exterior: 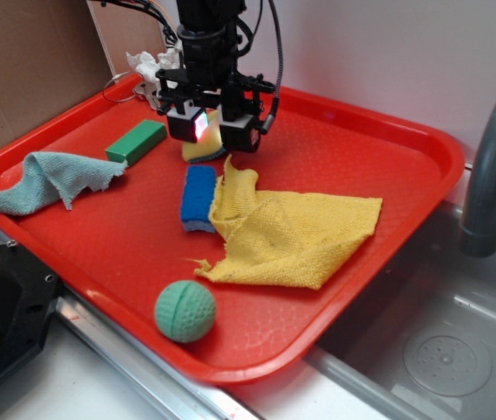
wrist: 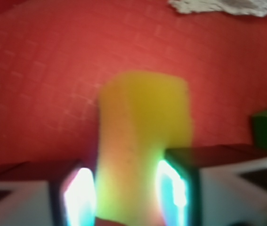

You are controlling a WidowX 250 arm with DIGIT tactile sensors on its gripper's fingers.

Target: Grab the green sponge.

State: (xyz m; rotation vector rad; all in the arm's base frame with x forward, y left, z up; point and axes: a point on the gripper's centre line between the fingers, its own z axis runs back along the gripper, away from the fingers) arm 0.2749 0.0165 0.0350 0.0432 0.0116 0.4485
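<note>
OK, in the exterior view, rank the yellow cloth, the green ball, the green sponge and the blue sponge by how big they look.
1. Yellow cloth, clearly largest.
2. Green ball, though it sits nearest the camera, so this is unsure.
3. Blue sponge and green sponge look alike; the cloth hides part of the blue one.
</note>
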